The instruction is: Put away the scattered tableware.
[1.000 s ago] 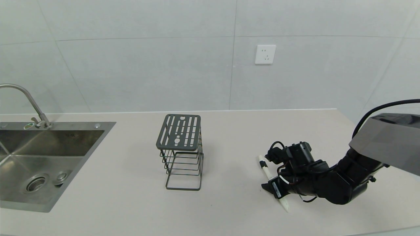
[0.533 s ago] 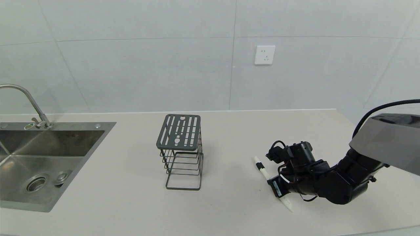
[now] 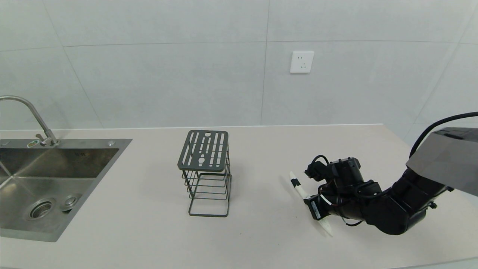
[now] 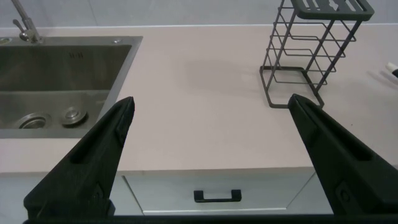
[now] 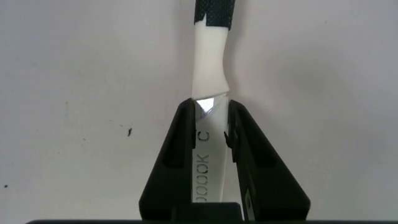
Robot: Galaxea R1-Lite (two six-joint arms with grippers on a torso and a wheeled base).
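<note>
Item: knife (image 3: 298, 185), white, slim.
- Location: right part of the worktop (image 3: 261, 157), well apart from the rack (image 3: 204, 149), lying aslant with the handle end toward the wall.
- Hidden parts: in the head view its middle is covered by the right claw (image 3: 316, 213), with only the handle and the pale blade tip showing on either side. In the right wrist view the far end of the blade is cut off. Whether the knife rests on the worktop or is raised off it cannot be told.
- Form: smooth white handle with a black textured band, and a flat blade with print on it.

Right claw: black, narrowed onto the blade just past the handle, one finger against each long edge.

Left claw (image 4: 211, 155): black tapered fingers spread wide, holding nothing. It is off the front edge of the worktop, above a drawer handle (image 4: 217, 196).

Rack: dark grey wire frame, upright, with a flat slotted plate on top.

Sink (image 3: 74, 142): brushed steel, set into the worktop at the left and cut off by the frame edge. Its curved tap (image 3: 26, 108) is also cut off.

Wall socket (image 3: 301, 62): white, on pale tiles.
</note>
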